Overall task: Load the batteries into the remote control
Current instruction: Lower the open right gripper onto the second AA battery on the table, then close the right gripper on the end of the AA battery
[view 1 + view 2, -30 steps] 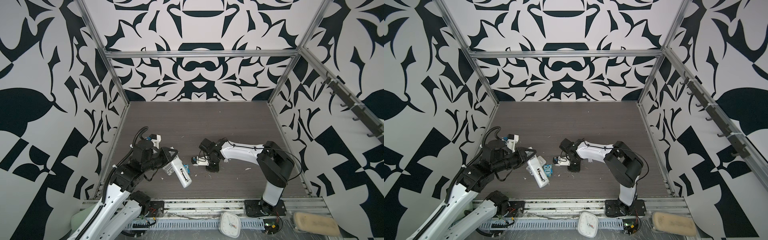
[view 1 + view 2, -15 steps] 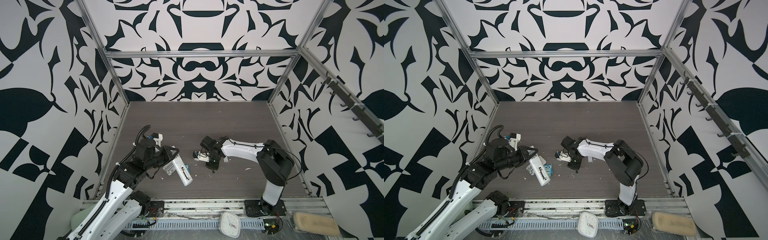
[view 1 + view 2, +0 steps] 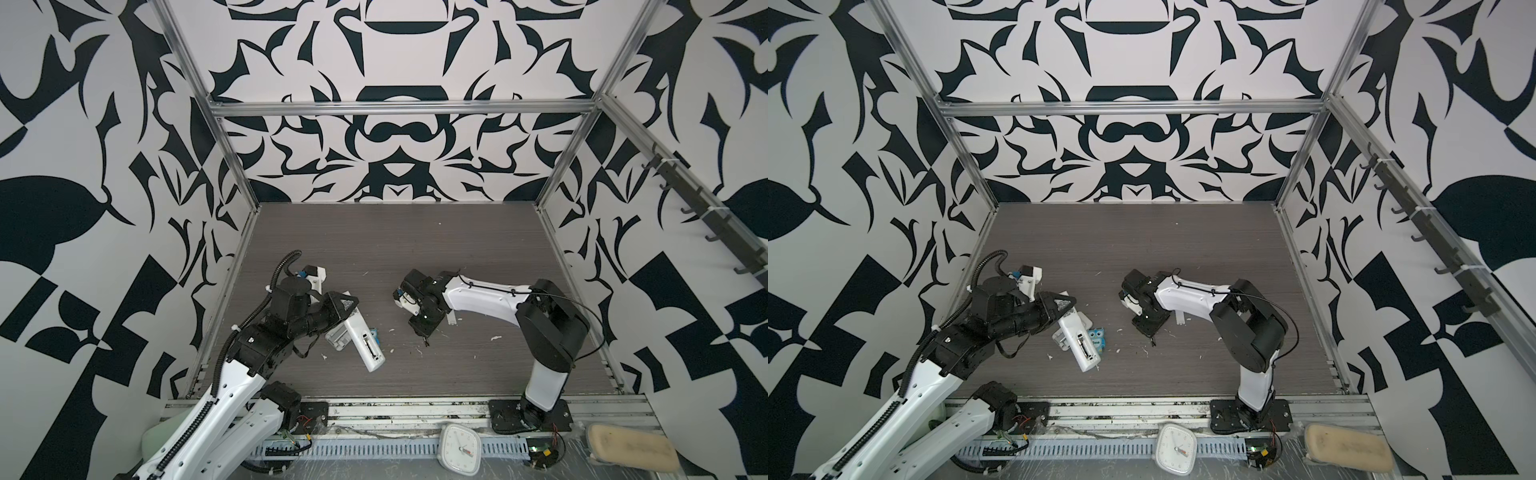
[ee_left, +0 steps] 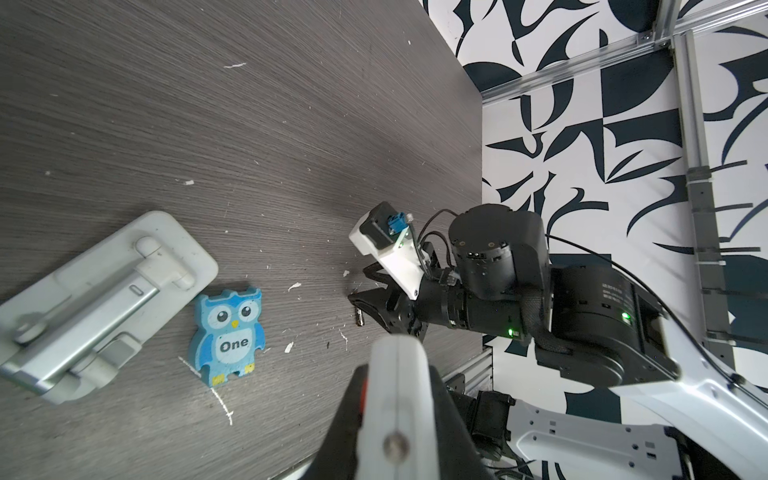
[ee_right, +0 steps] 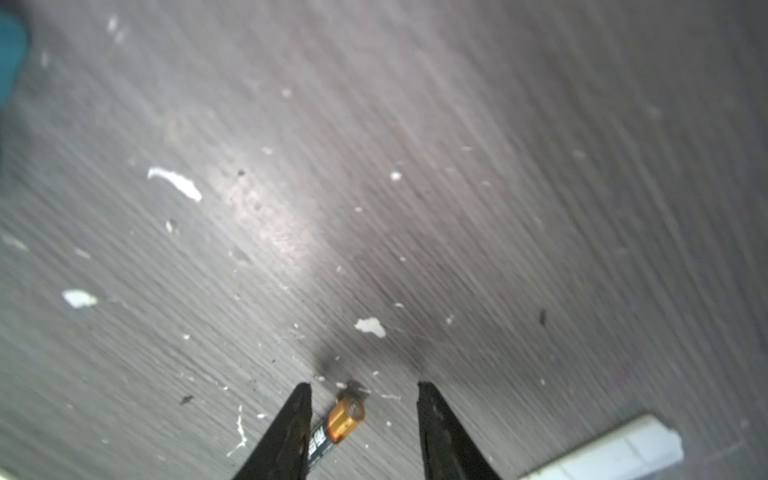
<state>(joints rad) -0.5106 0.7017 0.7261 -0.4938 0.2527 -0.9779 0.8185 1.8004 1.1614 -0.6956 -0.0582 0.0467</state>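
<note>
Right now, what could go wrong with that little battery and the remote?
1. The battery lies loose on the table inside the open right gripper, nearer one jaw. It is round, so closing might send it rolling away.
2. The left gripper holds the remote control by one end only; pressing a battery in might tip it.

Even bright light; top views sharp, edges bowed. Right wrist view blurred, glare on the surface point(image 5: 266, 224).
</note>
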